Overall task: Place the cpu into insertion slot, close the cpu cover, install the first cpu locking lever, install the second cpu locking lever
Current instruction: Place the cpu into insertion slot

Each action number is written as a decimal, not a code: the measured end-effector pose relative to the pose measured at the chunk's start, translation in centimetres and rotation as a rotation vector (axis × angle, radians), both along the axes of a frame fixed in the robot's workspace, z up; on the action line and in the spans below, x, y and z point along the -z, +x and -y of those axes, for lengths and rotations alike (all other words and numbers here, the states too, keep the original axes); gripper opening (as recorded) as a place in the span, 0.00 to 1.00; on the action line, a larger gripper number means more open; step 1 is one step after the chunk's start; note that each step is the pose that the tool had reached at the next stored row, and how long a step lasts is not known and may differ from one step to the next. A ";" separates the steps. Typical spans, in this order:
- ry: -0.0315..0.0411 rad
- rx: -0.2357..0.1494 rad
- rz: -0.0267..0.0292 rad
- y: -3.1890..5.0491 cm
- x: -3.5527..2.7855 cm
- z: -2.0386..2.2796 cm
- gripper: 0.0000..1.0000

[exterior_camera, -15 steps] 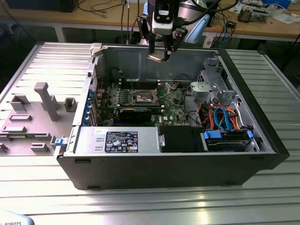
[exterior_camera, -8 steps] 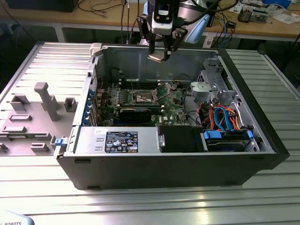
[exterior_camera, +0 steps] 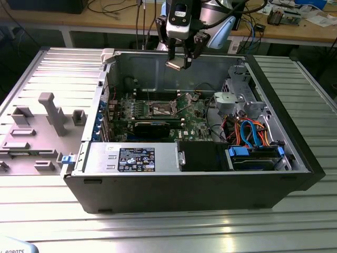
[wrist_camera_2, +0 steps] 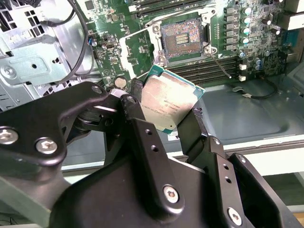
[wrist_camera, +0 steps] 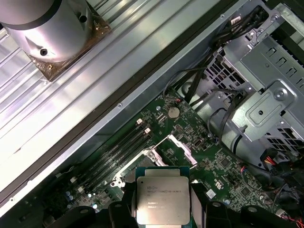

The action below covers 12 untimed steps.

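My gripper (exterior_camera: 179, 59) hangs above the open computer case, shut on the cpu (exterior_camera: 176, 65). The cpu is a small square chip with a silver top (wrist_camera_2: 168, 102) and a green edge, pinched at two opposite sides by the black fingers (wrist_camera_2: 137, 111). It is tilted and well above the green board. The insertion slot (wrist_camera_2: 183, 35) lies uncovered on the board below, its dark centre ringed by a metal rim (exterior_camera: 160, 109). The cpu cover (wrist_camera_2: 134, 51) is swung open beside the socket. In the first wrist view the cpu (wrist_camera: 161, 199) hides part of the socket.
Long memory slots (wrist_camera_2: 213, 64) flank the socket, and a thin lever wire (wrist_camera_2: 222, 63) crosses them. A metal drive cage (wrist_camera: 266, 99) with cables, a black expansion card (exterior_camera: 152, 128) and a power supply (exterior_camera: 131, 158) fill the case. A grey fixture (exterior_camera: 50, 113) stands at the exterior view's left.
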<state>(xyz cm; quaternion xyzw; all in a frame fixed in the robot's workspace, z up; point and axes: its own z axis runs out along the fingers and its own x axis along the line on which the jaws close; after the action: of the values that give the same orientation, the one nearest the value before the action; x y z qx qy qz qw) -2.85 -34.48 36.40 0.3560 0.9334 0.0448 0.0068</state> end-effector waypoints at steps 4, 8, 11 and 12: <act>0.0000 0.000 0.0000 0.00 0.00 0.00 0.54; 0.0000 0.000 0.0000 0.00 0.00 0.00 0.54; 0.0000 0.000 0.0000 0.00 0.00 0.00 0.54; 0.0000 0.001 0.0000 0.00 0.00 0.00 0.54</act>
<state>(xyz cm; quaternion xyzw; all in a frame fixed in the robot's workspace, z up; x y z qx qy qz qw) -2.85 -34.48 36.40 0.3567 0.9331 0.0448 0.0068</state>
